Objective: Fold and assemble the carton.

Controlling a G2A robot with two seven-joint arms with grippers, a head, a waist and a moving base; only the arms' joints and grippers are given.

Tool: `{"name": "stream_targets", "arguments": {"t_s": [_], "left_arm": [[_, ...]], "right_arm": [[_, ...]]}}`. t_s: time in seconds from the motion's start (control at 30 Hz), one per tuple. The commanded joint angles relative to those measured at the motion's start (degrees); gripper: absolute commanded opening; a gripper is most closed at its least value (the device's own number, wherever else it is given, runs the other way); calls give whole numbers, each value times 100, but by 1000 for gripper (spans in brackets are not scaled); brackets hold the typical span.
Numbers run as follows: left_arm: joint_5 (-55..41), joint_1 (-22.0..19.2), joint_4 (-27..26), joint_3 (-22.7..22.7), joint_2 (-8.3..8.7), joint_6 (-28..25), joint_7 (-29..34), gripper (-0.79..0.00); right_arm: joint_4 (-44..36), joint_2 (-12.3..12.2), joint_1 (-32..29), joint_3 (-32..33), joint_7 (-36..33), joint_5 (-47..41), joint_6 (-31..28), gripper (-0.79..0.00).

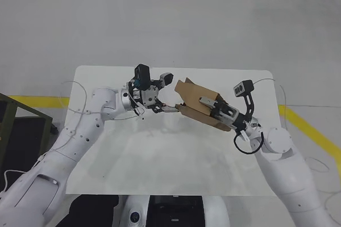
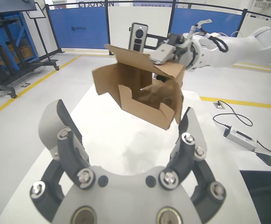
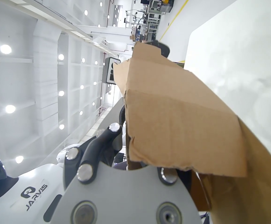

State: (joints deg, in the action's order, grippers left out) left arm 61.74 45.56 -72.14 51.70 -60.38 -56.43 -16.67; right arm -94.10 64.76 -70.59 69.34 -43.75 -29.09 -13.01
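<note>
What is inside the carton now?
Bare cardboard walls and inward-folded flaps of the carton, plus one finger of the right gripper clamping one wall. The far corners are hidden by flaps.

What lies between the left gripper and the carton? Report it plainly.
Nothing solid. In the left wrist view, the left gripper, jaws open, faces the carton, and only bare white table shows across the gap between them.

White rectangular table [image 1: 159, 164], rounded corners, matte top, faint grey smudging across middle. Set on pale grey floor [image 1: 45, 34]; yellow tape line [image 1: 307, 127] on floor, slanting away past right edge. Grey power brick [image 2: 240, 138] on floor near table.
</note>
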Motion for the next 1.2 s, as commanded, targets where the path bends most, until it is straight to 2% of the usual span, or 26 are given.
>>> {"name": "stream_targets", "arguments": {"t_s": [0.0,0.4,0.77,1.17], "left_arm": [[-113,-94,110,-48,-43,10,59,0],[-212,-322,376,-173,-173,-157,191,0],[-131,-208,307,-122,-137,-157,95,0],[-281,-221,282,-191,-112,-157,143,0]], "right_arm": [[-27,-5,-13,14,-138,-14,-51,-785],[-154,10,-73,-36,-289,-18,-153,-785],[-52,-1,-121,168,-382,-258,-144,-785],[-25,10,-70,118,-512,-212,-61,-785]]}}
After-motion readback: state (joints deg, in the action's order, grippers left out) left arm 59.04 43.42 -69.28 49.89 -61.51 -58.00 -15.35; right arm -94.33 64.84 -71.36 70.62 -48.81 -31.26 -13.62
